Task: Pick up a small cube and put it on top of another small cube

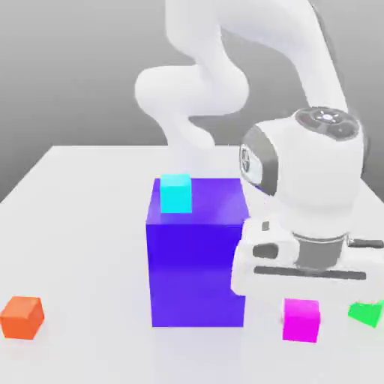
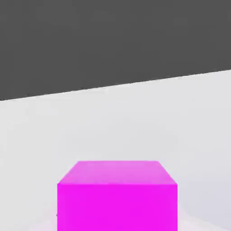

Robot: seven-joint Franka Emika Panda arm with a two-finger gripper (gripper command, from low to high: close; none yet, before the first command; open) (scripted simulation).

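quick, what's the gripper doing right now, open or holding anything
Gripper: cannot be told. The hand sits low, just above the magenta cube, which rests on the table.

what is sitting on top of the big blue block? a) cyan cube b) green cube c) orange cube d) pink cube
a: the cyan cube rests on the top face of the big blue block, while the orange cube, pink cube and green cube all lie on the table.
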